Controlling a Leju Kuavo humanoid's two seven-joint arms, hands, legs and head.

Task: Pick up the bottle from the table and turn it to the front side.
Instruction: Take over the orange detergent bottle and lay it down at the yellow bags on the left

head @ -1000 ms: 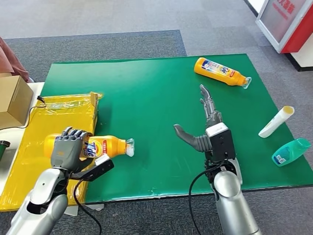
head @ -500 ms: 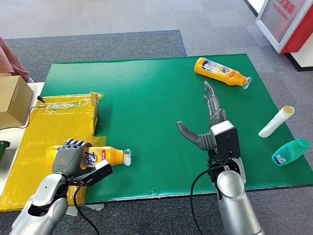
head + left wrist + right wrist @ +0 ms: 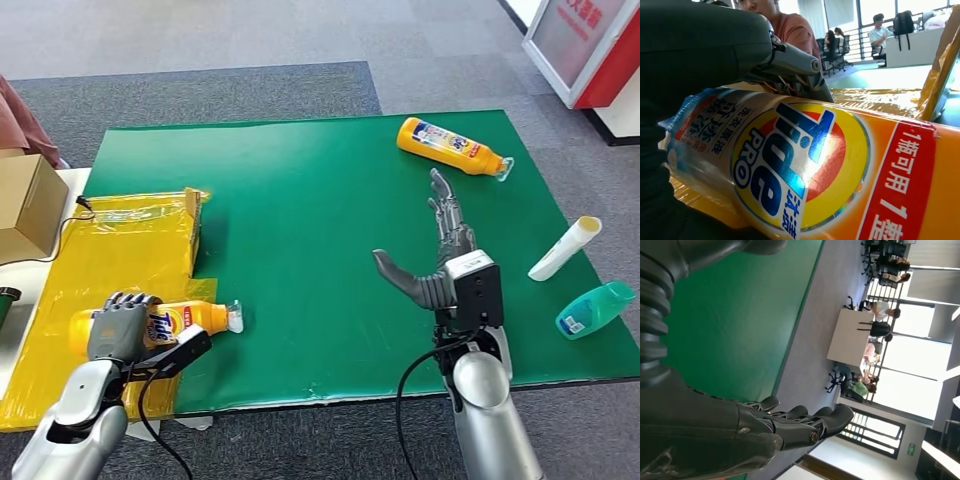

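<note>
My left hand (image 3: 119,325) grips an orange Tide bottle (image 3: 185,320) lying sideways over the yellow sheet (image 3: 113,255) at the table's front left, its clear cap pointing right. The left wrist view shows the bottle's Tide label (image 3: 798,165) facing the camera, with my fingers (image 3: 715,45) wrapped over it. My right hand (image 3: 441,250) hovers flat and open over the green mat (image 3: 302,200), thumb out to the left. A second orange bottle (image 3: 453,146) lies on its side at the far right of the mat, just beyond the right hand's fingertips.
A white tube (image 3: 566,248) and a teal bottle (image 3: 595,309) lie at the mat's right edge. A cardboard box (image 3: 26,205) sits at the far left. A red and white stand (image 3: 589,45) is on the floor beyond the table.
My left hand has carried the Tide bottle left and towards me, lowering it over the yellow sheet. The right hand has drifted slightly right and forward, still open.
</note>
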